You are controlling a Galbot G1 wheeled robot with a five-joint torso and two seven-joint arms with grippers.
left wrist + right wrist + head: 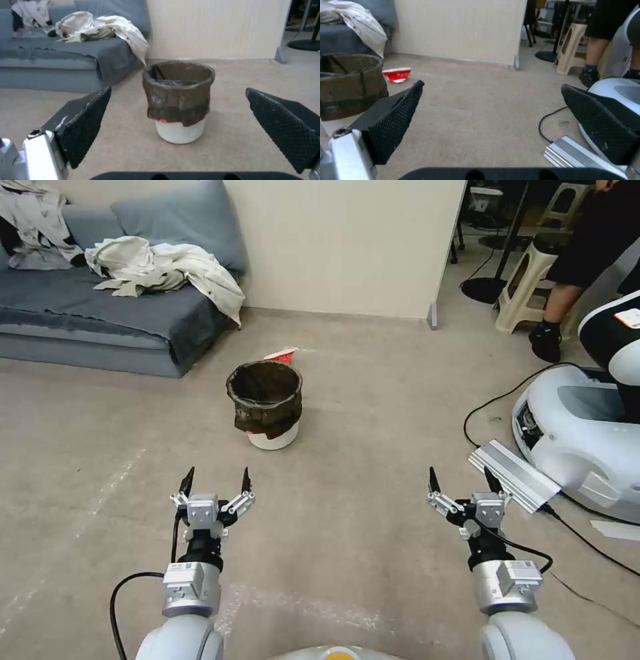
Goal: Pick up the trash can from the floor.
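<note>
The trash can (267,405) stands upright on the floor (373,400) ahead of me, a small white bucket with a dark brown bag folded over its rim. My left gripper (217,481) hovers open a short way in front of it, slightly to its left, touching nothing. In the left wrist view the trash can (179,101) sits centred between the spread black fingers (83,125). My right gripper (463,481) is open too, farther right over bare floor. The right wrist view catches the trash can (350,82) at its edge.
A grey sofa (113,313) with crumpled clothes stands at the back left. A red bowl (397,74) lies behind the can near the beige wall (347,247). Another white robot base (580,433), a silver box (513,473) and black cables lie on the right; a beige stool (523,287) stands beyond.
</note>
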